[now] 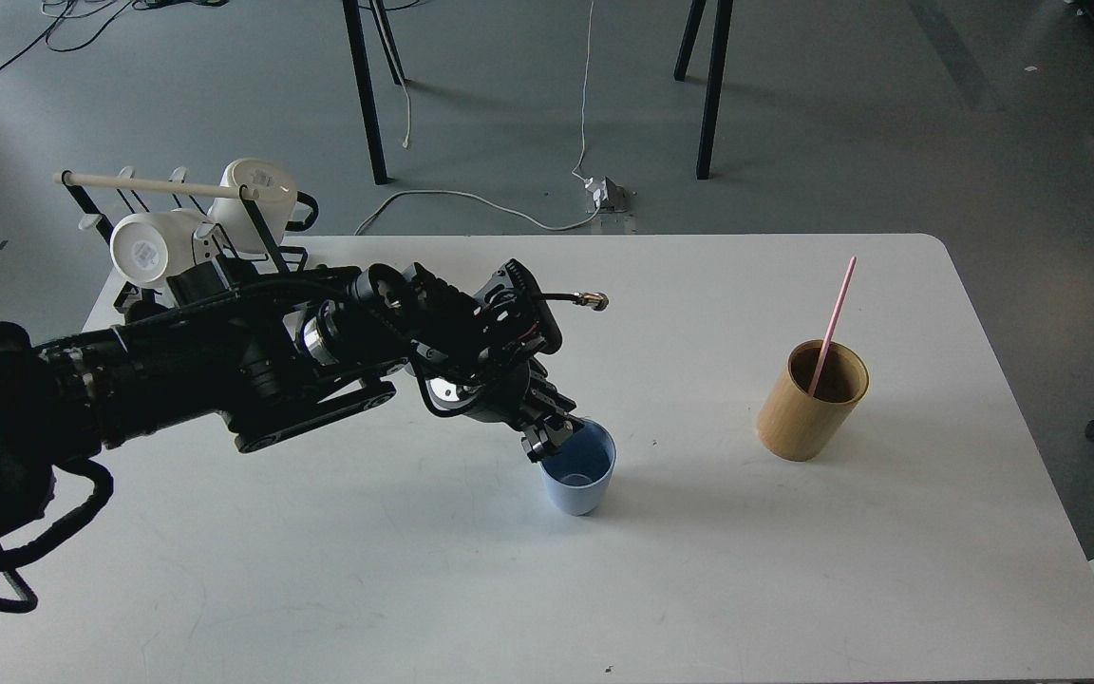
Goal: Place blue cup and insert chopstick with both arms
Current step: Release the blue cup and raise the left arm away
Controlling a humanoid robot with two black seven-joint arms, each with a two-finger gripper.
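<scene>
You are looking down at a white table [794,570] with your left arm [224,380] reaching in from the left edge toward the middle. Its gripper, the left gripper [552,435], is sitting right at the far-left rim of the blue cup [580,480], and the fingers are appearing to pinch that rim, one tip outside and one seeming to dip inside, though they are dark and bunched together, so you cannot tell for certain whether they are clenched on it or merely touching. The blue cup is standing upright on the table, roughly at the centre and a little toward the near edge, mouth open upward. Well apart to its right, nearer the right edge, the bamboo holder [808,404] is standing upright, and the chopstick [834,323] is leaning inside it, its upper end tilting toward the far-right corner. At the far-left corner a black wire rack [262,242] with a pale wooden rod [158,185] is carrying two white mugs [153,249]. Your right arm is not showing in this view.
</scene>
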